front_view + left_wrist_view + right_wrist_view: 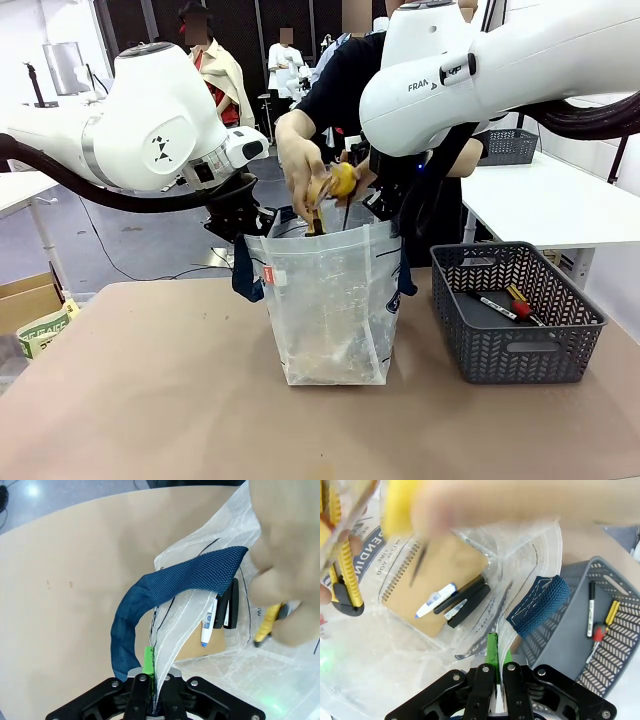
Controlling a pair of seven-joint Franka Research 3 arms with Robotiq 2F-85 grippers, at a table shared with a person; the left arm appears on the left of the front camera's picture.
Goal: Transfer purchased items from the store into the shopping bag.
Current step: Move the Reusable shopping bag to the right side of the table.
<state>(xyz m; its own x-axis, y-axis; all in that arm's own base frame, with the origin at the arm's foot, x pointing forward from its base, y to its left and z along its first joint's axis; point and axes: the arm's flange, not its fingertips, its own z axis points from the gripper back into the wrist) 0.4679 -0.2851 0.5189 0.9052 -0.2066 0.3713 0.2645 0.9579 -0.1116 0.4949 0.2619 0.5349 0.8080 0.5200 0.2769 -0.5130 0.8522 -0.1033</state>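
Translucent shopping bag (pixel 330 310) is standing on the table (pixel 150 400), front view, a person's hand (pixel 300 165) holding a yellow item (pixel 343 180) at its mouth; left wrist: left gripper (pixel 152 666) is pinching its rim; right wrist: right gripper (pixel 497 656) is pinching its rim over a spiral notebook (pixel 437 575).

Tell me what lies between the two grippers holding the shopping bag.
In the front view, the person's hand, holding a yellow item, is at the open mouth of the shopping bag, between the left gripper and the right gripper.
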